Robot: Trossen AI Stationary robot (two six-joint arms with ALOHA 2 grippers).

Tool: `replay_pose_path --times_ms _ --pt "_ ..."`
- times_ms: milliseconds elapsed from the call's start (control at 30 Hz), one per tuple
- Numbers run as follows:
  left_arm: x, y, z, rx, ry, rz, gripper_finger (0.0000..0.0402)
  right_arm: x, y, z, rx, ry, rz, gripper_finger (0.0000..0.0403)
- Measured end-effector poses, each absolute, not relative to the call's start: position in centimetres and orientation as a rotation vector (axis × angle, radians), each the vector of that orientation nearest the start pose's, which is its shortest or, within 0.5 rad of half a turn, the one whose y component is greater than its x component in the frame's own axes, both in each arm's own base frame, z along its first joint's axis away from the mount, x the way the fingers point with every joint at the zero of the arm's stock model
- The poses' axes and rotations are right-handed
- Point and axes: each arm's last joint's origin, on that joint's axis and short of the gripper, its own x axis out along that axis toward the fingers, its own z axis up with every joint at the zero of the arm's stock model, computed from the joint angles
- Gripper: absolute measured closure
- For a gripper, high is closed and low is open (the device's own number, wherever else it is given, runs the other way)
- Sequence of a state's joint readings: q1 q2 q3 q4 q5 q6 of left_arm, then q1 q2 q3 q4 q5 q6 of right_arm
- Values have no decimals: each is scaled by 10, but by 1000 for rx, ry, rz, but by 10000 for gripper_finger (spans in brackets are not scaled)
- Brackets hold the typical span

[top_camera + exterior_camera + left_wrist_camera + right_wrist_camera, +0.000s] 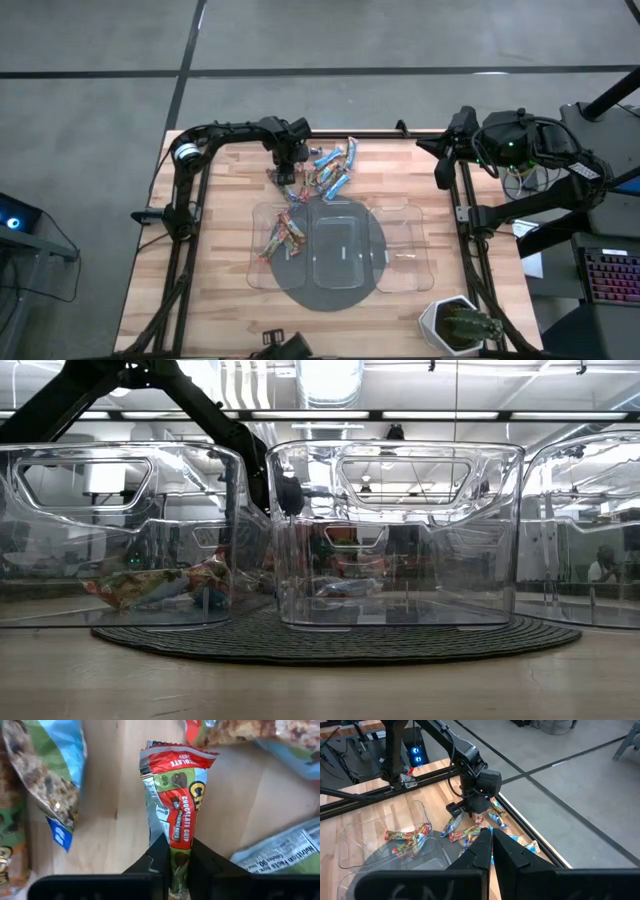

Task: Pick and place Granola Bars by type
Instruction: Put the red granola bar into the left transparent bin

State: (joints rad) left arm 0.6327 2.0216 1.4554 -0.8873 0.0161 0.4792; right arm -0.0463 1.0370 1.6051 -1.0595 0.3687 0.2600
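A loose pile of blue, orange-brown and red-multicoloured granola bars [330, 170] lies on the wood near the table's far edge. My left gripper [288, 176] stands over the pile's left part, shut on a red chocolate-chip bar [177, 800]. Blue bars [47, 775] lie on the wood beside it. Several red-multicoloured bars [283, 237] rest on the floor of the left clear tray [258, 220], also seen in the low view [160, 588]. My right gripper [491, 840] is shut and waits at the table's far right corner [447, 150]. My left gripper pinches the red bar between its two fingers around its middle, coming from above and pointing down. The wrapper is squeezed narrow at the fingers and widens toward one free end [175, 755]. Whether that end touches the wood, I cannot tell.
Three clear trays stand side by side on a dark round mat [335, 295]: left, middle [340, 212] and right [412, 215]. A potted plant [460, 325] sits at the near right corner. The arms' black frames run along both table sides.
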Motion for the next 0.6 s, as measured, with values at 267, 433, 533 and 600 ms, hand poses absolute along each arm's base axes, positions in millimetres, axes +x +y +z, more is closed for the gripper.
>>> replay_pose_path --times_ms 267,433,533,600 --pt "307 226 198 -93 1556 116 372 143 -17 468 166 434 -466 394" --pt "310 222 237 -123 1542 118 379 143 -17 468 163 435 -465 394" --pt "314 216 260 -115 1512 132 379 143 -17 468 153 437 -462 394" --pt "318 213 274 -140 1475 153 380 143 -17 468 142 439 -459 394"
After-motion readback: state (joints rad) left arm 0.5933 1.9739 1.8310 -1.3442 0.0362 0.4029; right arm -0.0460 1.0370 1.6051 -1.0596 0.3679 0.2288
